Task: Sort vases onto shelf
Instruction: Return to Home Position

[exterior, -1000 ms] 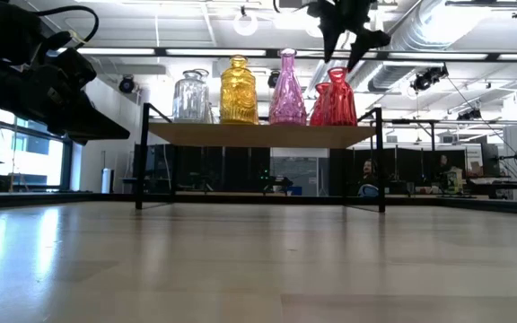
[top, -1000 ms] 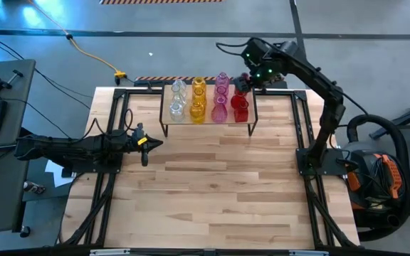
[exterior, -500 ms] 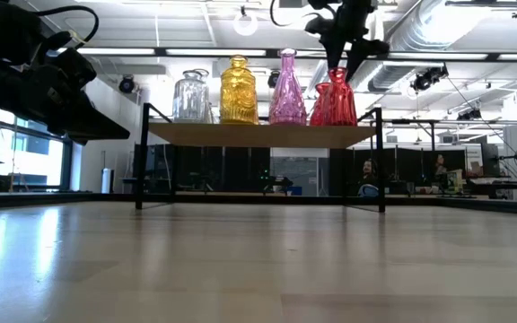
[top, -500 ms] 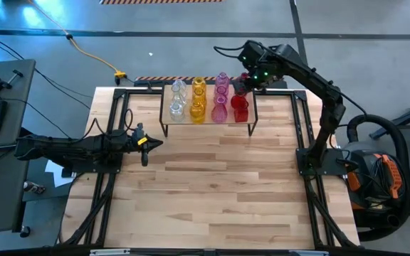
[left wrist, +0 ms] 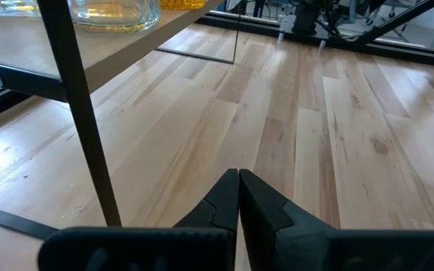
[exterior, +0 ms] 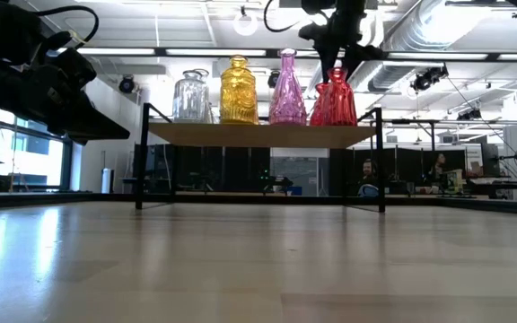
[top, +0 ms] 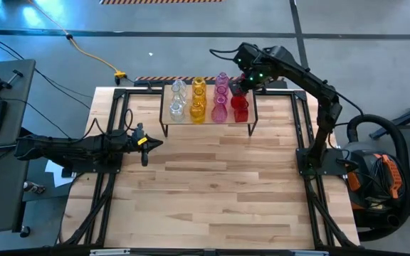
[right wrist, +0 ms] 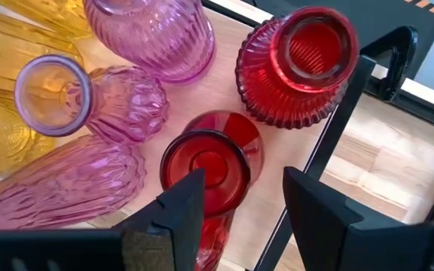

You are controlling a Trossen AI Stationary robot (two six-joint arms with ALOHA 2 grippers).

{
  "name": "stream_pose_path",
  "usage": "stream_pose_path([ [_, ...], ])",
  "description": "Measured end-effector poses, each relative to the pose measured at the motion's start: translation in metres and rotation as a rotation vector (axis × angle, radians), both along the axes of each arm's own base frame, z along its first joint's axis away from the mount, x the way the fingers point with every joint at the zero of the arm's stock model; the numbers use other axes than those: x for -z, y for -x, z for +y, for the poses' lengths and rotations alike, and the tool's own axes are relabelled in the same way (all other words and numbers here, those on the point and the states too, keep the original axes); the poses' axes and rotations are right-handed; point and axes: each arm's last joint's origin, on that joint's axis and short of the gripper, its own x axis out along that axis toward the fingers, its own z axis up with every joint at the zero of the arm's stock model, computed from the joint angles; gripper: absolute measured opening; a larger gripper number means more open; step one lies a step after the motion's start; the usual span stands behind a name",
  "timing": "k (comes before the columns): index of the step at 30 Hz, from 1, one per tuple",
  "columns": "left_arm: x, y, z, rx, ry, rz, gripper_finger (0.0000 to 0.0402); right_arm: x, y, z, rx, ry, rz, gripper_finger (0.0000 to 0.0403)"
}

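The shelf (exterior: 258, 135) stands at the table's far edge. The vases rest on it in colour columns: clear (top: 177, 99), amber-yellow (top: 198, 99), pink (top: 221, 99) and red (top: 240, 107). My right gripper (top: 238, 84) hovers open just above the red vases. In the right wrist view its fingers (right wrist: 239, 199) straddle the mouth of a smooth red vase (right wrist: 206, 162), and a ribbed red vase (right wrist: 300, 64) stands beyond. My left gripper (top: 148, 144) is shut and waits low over the table's left side.
Pink vases (right wrist: 81, 98) stand close beside the red ones, with yellow ones (right wrist: 6, 113) beyond them. The shelf's black end frame (right wrist: 353, 98) runs right next to the red vases. Bare plank tabletop (top: 212, 192) spreads in front of the shelf.
My right gripper has moved slightly down over the red vases. The vases and the left arm have not moved.
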Motion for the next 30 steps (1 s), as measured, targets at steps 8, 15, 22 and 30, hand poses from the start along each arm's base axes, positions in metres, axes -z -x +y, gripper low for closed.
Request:
stream_pose_path([
  [8, 0.0, 0.0, -0.0001, 0.001, 0.0, 0.0, 0.0003, 0.0033, -0.0028, -0.0001, -0.005, -0.009, 0.011, 0.0161],
  [15, 0.0, 0.0, 0.0, 0.0, 0.0, 0.0, 0.0003, 0.0094, -0.0056, -0.0019, -0.004, -0.025, 0.04, 0.0161],
  [22, 0.0, 0.0, -0.0001, 0.001, 0.0, 0.0, 0.0003, 0.0098, -0.0037, -0.002, 0.0, -0.029, 0.058, 0.0161],
  [30, 0.0, 0.0, 0.0, 0.0, 0.0, 0.0, 0.0003, 0.0099, -0.0028, -0.0021, 0.007, -0.017, 0.074, 0.0161],
])
